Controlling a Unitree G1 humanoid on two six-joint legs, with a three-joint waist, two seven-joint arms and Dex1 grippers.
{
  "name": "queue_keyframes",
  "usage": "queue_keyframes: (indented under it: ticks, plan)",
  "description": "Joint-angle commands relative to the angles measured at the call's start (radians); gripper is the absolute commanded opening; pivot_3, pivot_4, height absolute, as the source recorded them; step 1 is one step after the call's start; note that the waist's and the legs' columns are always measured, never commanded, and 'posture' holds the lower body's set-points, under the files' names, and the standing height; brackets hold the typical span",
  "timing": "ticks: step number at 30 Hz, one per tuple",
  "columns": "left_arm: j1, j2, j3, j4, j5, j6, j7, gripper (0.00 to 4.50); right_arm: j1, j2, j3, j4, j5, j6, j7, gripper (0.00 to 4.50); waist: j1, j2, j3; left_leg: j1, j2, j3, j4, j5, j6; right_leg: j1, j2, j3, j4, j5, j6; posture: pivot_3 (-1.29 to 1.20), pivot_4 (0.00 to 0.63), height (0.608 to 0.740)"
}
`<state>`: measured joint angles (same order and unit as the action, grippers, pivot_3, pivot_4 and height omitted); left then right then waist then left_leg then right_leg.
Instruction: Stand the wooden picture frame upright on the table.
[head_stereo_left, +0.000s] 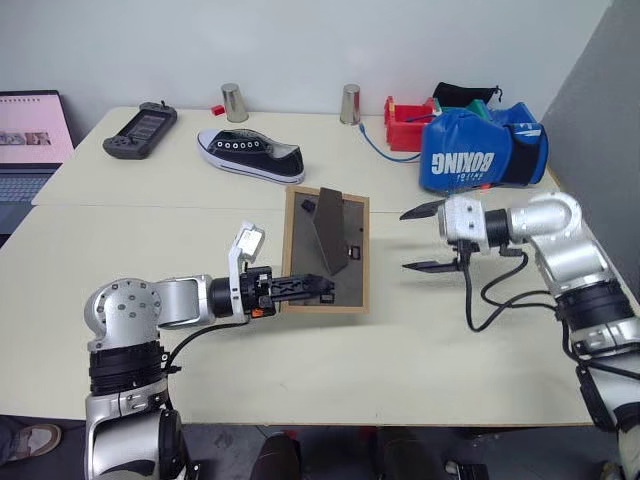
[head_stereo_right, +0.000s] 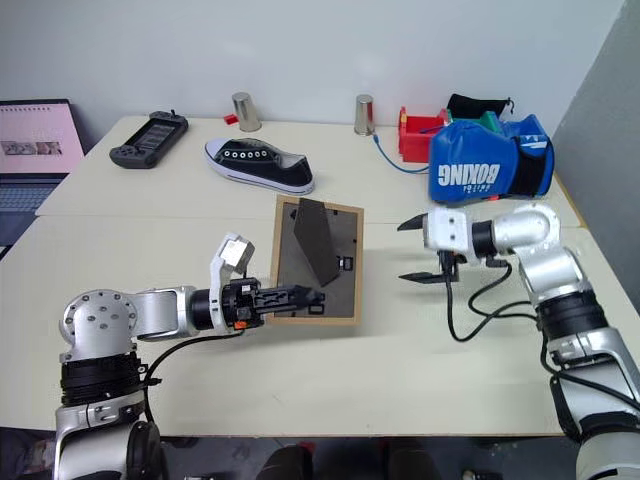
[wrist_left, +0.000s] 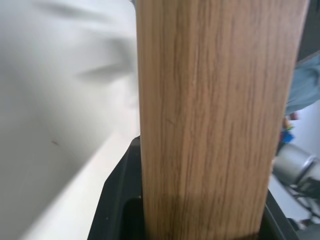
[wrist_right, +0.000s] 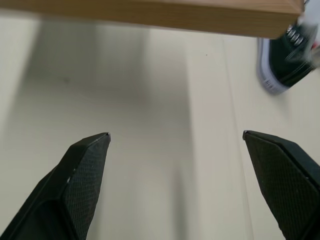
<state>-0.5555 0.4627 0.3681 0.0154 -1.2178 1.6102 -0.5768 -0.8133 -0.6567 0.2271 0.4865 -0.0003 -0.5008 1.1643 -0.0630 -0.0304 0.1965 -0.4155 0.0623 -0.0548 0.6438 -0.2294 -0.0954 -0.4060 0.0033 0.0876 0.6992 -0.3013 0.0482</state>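
Nearest: left gripper (head_stereo_left: 318, 289) is clamped on the left edge of the wooden picture frame (head_stereo_left: 327, 250), fingers reaching in level from the robot's left. In the left wrist view the wood edge stands between the black finger bases, so the grip looks firm. The frame is held above the table (head_stereo_left: 200, 330), back side up and tilted, its near edge low. The dark grey back faces the head camera and the fold-out stand (head_stereo_left: 331, 230) is swung out from it (likely deliberate: the stand must be open before the frame can rest on it).

Just beside the frame's right edge: right gripper (head_stereo_left: 424, 239), jaws spread wide and empty, pointing at the frame but apart from it. Its wrist view shows bare tabletop between the fingertips and the frame edge above. Judged purpose: placed to steady or take the far side while the frame is tipped upright.

Farther back: a black-and-white sneaker (head_stereo_left: 250, 155), a handheld game console (head_stereo_left: 141, 131), two metal cups (head_stereo_left: 234, 102), a blue boxing glove (head_stereo_left: 482, 146).

Containers: a red bin (head_stereo_left: 405, 123) behind the glove holds what looks like black and green items; I cannot tell what they are. An open laptop (head_stereo_left: 30, 140) sits off the table's far left.
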Motion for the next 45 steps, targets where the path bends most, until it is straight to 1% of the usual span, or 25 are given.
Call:
queue_keyframes:
  ticks: [1,3,4,8,11,15,17,19,26,34,37,40,45]
  plan:
    - [-0.021,0.005,0.041,0.041,-0.182,0.004,0.103,1.21,-0.047,0.021,-0.05,0.113,-0.141,-0.385,-0.231,4.49,0.0,0.0,0.0,0.0,0.0,0.0,0.0,0.0,0.0,0.0,0.0,0.0,0.0,0.0,0.0,0.0,0.15,0.74]
    - [-0.014,0.007,0.033,0.062,-0.249,0.004,0.164,1.21,-0.066,0.028,-0.051,0.178,-0.238,-0.569,-0.352,4.49,0.0,0.0,0.0,0.0,0.0,0.0,0.0,0.001,-0.003,0.0,-0.001,0.0,0.001,0.0,0.0,0.0,0.15,0.74]
    - [-0.007,-0.001,0.029,0.063,-0.272,0.004,0.194,1.21,-0.076,0.028,-0.049,0.208,-0.312,-0.644,-0.425,4.49,0.001,0.0,0.0,0.0,0.0,0.0,0.0,0.002,-0.003,0.0,-0.001,0.0,0.001,0.0,0.0,0.0,0.15,0.74]
    - [0.024,-0.001,-0.007,0.055,-0.412,-0.039,0.313,1.21,-0.122,0.02,-0.047,0.281,-0.547,-0.795,-0.666,4.49,0.006,0.0,0.0,0.0,-0.001,0.0,0.0,0.002,-0.004,0.0,-0.002,0.0,0.0,0.0,0.0,0.0,0.15,0.74]
    - [0.051,0.025,-0.053,0.035,-0.517,-0.094,0.387,1.21,-0.149,0.006,-0.026,0.289,-0.736,-0.84,-0.852,4.49,0.006,0.0,0.0,0.0,-0.001,0.0,0.0,0.002,-0.004,0.0,-0.002,0.001,0.001,0.0,0.0,0.0,0.15,0.74]
    - [0.091,0.059,-0.14,0.005,-0.667,-0.197,0.486,1.21,-0.198,0.002,0.053,0.281,-0.988,-0.81,-1.147,4.49,0.005,0.0,0.0,0.002,-0.002,0.001,0.0,0.002,-0.004,0.0,-0.002,0.002,0.002,0.0,0.0,0.0,0.15,0.74]
    - [0.106,0.082,-0.182,-0.015,-0.732,-0.245,0.522,1.21,-0.232,-0.001,0.099,0.287,-1.074,-0.79,-1.283,4.49,0.005,0.0,0.0,0.002,-0.002,0.001,0.0,0.002,-0.004,0.0,-0.002,0.002,0.002,0.0,0.0,0.0,0.15,0.74]
    - [0.114,0.097,-0.205,-0.028,-0.753,-0.275,0.532,1.21,-0.26,-0.008,0.15,0.289,-1.147,-0.772,-1.397,4.49,0.006,0.0,0.0,0.002,-0.002,0.002,0.0,0.002,-0.004,0.0,-0.002,0.003,0.003,0.0,0.0,0.0,0.15,0.74]
    - [0.117,0.124,-0.243,-0.035,-0.754,-0.322,0.515,1.21,-0.361,0.009,0.322,0.323,-1.287,-0.73,-1.668,4.49,0.006,0.0,0.0,0.003,-0.003,0.002,0.0,0.002,-0.004,0.0,-0.002,0.004,0.004,0.0,0.0,0.0,0.15,0.74]
    - [0.11,0.143,-0.26,-0.03,-0.754,-0.327,0.49,1.21,-0.451,0.011,0.488,0.356,-1.4,-0.669,-1.92,4.49,0.006,0.0,0.0,0.003,-0.004,0.001,0.0,0.002,-0.004,0.0,-0.002,0.005,0.005,0.0,0.0,0.0,0.15,0.74]
    - [0.11,0.149,-0.268,-0.032,-0.754,-0.328,0.485,1.21,-0.48,0.018,0.534,0.382,-1.416,-0.657,-1.984,4.49,0.006,0.0,0.0,0.003,-0.004,0.001,0.0,0.002,-0.004,0.0,-0.002,0.006,0.005,0.0,0.0,0.0,0.15,0.74]
    - [0.11,0.156,-0.277,-0.034,-0.754,-0.331,0.484,1.21,-0.493,0.018,0.574,0.367,-1.432,-0.652,-2.039,4.49,0.006,0.0,0.0,0.003,-0.005,0.001,0.0,0.002,-0.004,0.0,-0.002,0.006,0.005,0.0,0.0,0.0,0.15,0.74]
    - [0.103,0.161,-0.285,-0.025,-0.754,-0.346,0.482,1.21,-0.504,0.028,0.617,0.384,-1.424,-0.656,-2.048,4.49,0.006,0.0,0.0,0.003,-0.005,0.001,0.0,0.002,-0.004,0.0,-0.002,0.006,0.005,0.0,0.0,0.0,0.15,0.74]
